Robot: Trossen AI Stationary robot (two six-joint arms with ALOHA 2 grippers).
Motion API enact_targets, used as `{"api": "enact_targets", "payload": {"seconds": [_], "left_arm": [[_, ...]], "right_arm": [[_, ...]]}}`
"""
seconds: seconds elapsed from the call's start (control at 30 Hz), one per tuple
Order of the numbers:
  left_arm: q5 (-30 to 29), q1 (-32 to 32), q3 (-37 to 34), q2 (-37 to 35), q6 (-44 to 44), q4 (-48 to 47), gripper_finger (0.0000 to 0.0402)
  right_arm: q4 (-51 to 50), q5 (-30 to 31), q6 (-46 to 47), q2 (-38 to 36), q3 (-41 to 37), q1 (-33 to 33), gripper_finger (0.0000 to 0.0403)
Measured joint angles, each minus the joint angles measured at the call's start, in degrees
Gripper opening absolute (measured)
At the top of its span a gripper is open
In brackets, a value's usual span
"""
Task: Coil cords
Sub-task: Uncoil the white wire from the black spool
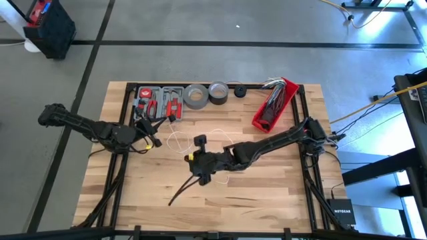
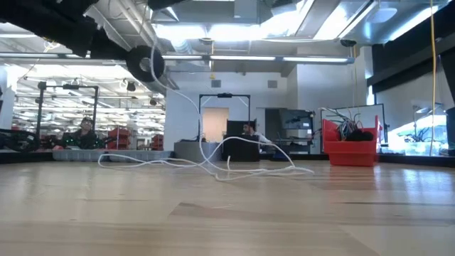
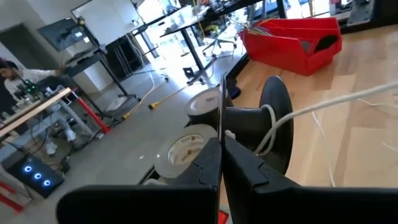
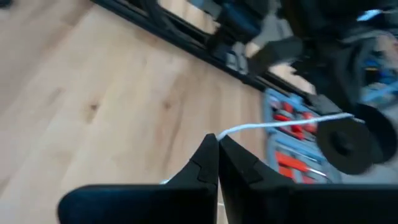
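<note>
The left gripper (image 3: 221,158) is closed on a black spool (image 3: 267,127), its two dark fingers pinched on the thin rim of one of the spool's end discs, with the hub beyond, and it holds the spool up off the table near the left-centre of the wooden table (image 1: 280,193), just in front of the grey tool case (image 1: 159,101). The thin white cord (image 3: 329,106) is wound a little around that hub and leads away from it, down to the tabletop. The right gripper (image 4: 217,155) has its fingers shut on the same cord, which comes out from between the fingertips and runs across to the spool (in the right wrist view the spool shows farther off as a dark disc). From above, this right gripper sits near the middle of the table, its arm reaching in from the right edge. Between the two grippers the cord lies in loose loops and tangles on the wood, seen in the low view as a low white scribble with one strand rising to the spool. Behind, along the far edge, stand two grey tape rolls (image 1: 197,96) beside the tool case, and a red bin (image 1: 275,104) holding wires further right.
</note>
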Motion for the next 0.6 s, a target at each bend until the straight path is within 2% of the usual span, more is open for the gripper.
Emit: {"api": "enact_targets", "payload": {"seconds": [0.07, 0.23, 0.4, 0.5, 0.6], "left_arm": [[0.16, 0.38, 0.0, 0.02, -0.33, -0.01, 0.0], [0.92, 0.85, 0.0, 0.0, -2.71, 0.82, 0.0], [14.66, 0.81, -0.02, -0.99, -4.91, 8.72, 0.0], [16.56, 0.83, -0.02, -2.28, -4.46, 10.16, 0.0], [16.54, 0.85, -0.02, -4.18, -3.81, 9.89, 0.0]], "right_arm": [[0.11, -3.65, 0.16, 0.18, -0.02, -0.38, 0.0005], [3.63, -5.87, 0.01, 0.34, -0.02, -0.78, 0.0005], [1.65, -15.29, 1.89, 0.88, -0.02, -1.29, 0.0005], [-0.53, -18.43, 2.17, 1.87, 0.0, -1.61, 0.0005], [-4.29, -17.04, 2.92, 2.8, -0.05, -2.33, 0.0005]]}}
